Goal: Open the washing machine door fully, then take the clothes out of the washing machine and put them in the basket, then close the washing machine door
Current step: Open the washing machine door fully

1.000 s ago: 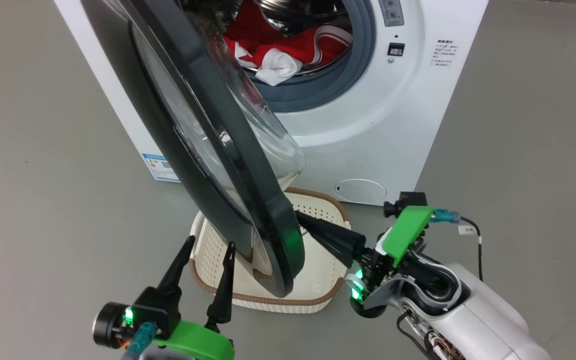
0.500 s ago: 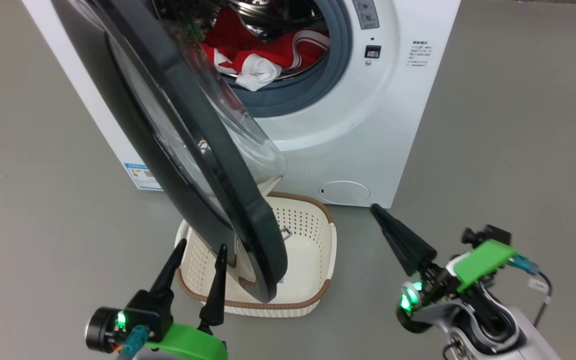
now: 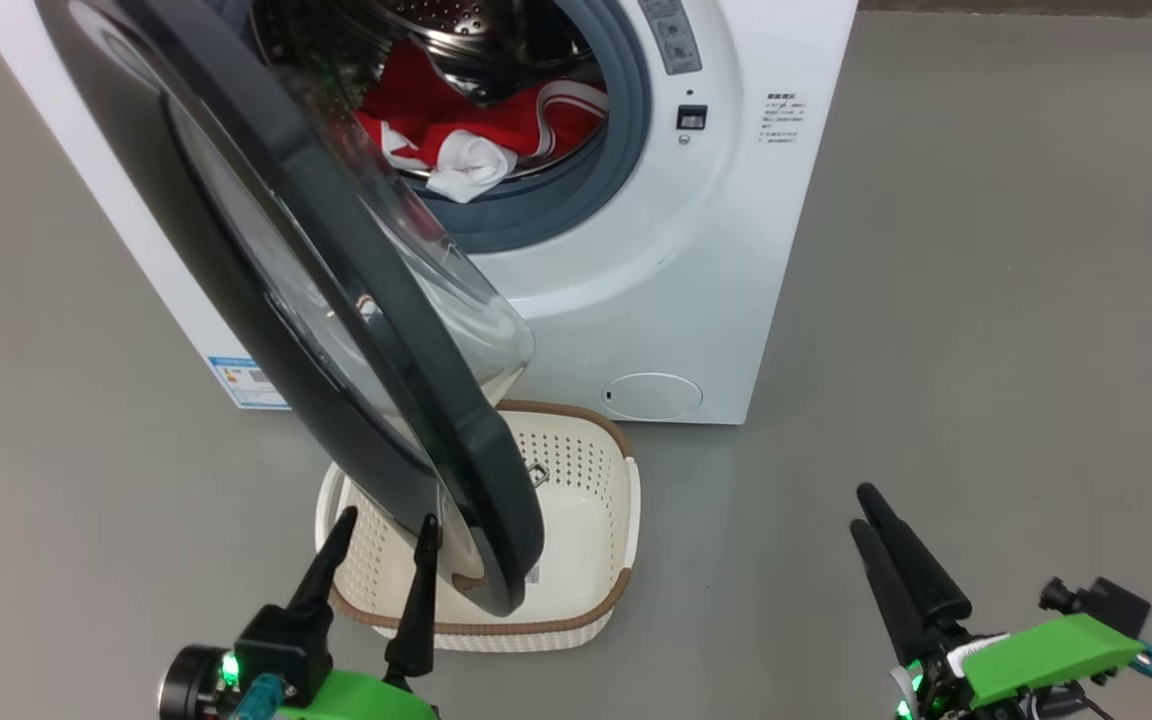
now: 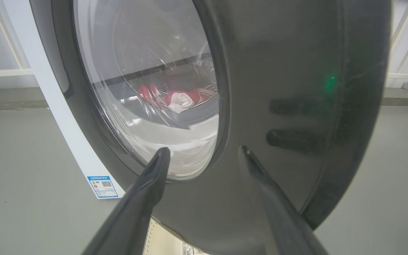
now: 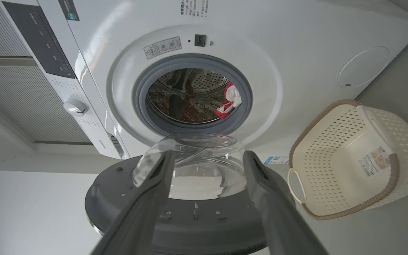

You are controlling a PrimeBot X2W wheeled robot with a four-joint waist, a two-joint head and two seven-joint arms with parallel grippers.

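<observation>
The large round washing machine door (image 3: 356, 300), a glossy black rim around a bulging clear glass bowl, stands swung partly out from the big white front-loading washing machine (image 3: 696, 250), its lower edge over the cream perforated plastic basket (image 3: 591, 500) with a brown woven-look rim, while soft red-and-white fabric clothes (image 3: 456, 135) lie in the steel drum.

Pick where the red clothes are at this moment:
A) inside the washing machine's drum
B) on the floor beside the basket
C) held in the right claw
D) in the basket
A: the clothes lie in the drum of the washing machine, behind the partly open washing machine door, while the basket on the floor below has no garment in it.
</observation>
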